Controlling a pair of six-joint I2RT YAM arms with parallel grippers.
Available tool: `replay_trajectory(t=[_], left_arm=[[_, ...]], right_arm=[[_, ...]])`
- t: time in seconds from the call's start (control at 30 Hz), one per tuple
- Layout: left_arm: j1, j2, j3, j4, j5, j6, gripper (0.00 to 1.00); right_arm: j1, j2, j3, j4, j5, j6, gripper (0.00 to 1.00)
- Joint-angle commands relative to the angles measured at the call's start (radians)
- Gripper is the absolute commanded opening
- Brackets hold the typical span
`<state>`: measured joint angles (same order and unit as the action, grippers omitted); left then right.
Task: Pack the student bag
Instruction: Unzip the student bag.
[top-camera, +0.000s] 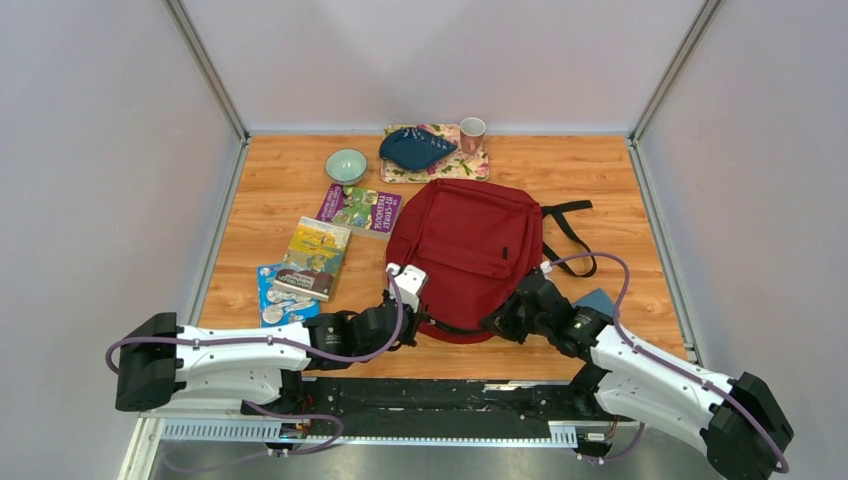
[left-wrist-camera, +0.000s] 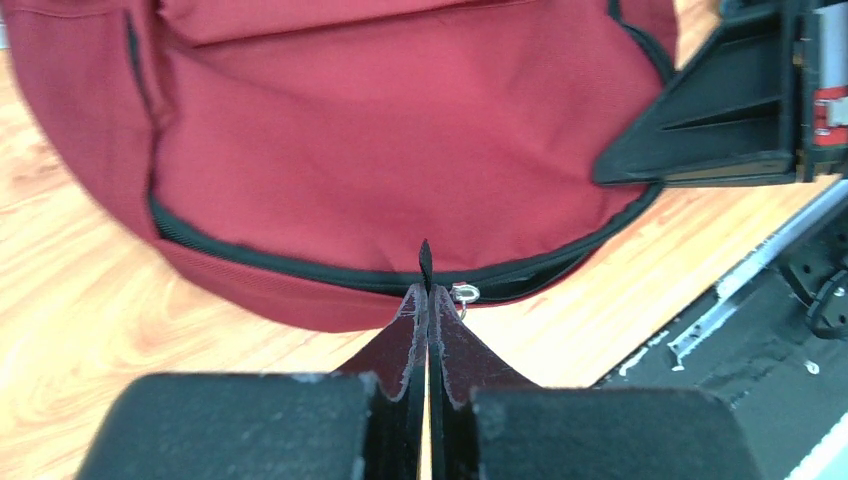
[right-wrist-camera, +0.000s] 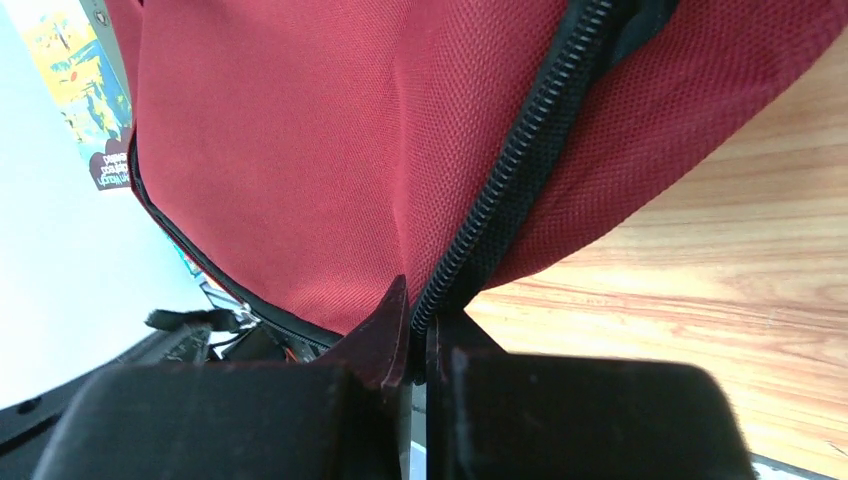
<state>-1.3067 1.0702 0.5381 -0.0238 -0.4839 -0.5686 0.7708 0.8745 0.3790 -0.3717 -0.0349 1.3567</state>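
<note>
The student bag lies flat on the counter, right of centre, with its rounded end at the near edge. The left fingers clamp its zipper pull. The right fingers pinch the zipper seam. Three books and one bowl lie left of the bag, and one tray sits behind it.

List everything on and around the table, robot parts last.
student bag: one, dark red, table centre
books: three, colourful, left of the bag, two overlapping
bowl: one, pale green, far left
tray: one, floral, far edge
cap: one, dark blue, on the tray
cup: one, pink, on the tray
blue item: one, right of the bag, partly hidden by the right arm
table: one, wooden
left arm: white and black; jaws shut on the bag's zipper pull
right arm: white and black; jaws shut on the bag's zipper edge
</note>
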Motion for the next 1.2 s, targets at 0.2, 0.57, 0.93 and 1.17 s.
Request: replay_trajectory(t=[0.2, 0.57, 0.93, 1.17], left_arm=[[0.153, -0.176, -0.043, -0.145, -0.136, 0.078, 0.00], [0.225, -0.191, -0.049, -0.168, -0.076, 0.116, 0.00], [0.222, -0.154, -0.128, -0.021, 0.185, -0.031, 0.00], [0.218, -0.154, -0.118, -0.014, 0.169, -0.021, 0.00]], right_arm=[[-0.015, -0.112, 0.025, -0.131, 0.073, -0.264, 0.00], [-0.019, -0.069, 0.072, -0.295, 0.136, -0.505, 0.00], [-0.019, -0.083, 0.282, -0.450, 0.069, -0.476, 0.66], [-0.005, -0.296, 0.314, -0.400, -0.143, -0.595, 0.70]])
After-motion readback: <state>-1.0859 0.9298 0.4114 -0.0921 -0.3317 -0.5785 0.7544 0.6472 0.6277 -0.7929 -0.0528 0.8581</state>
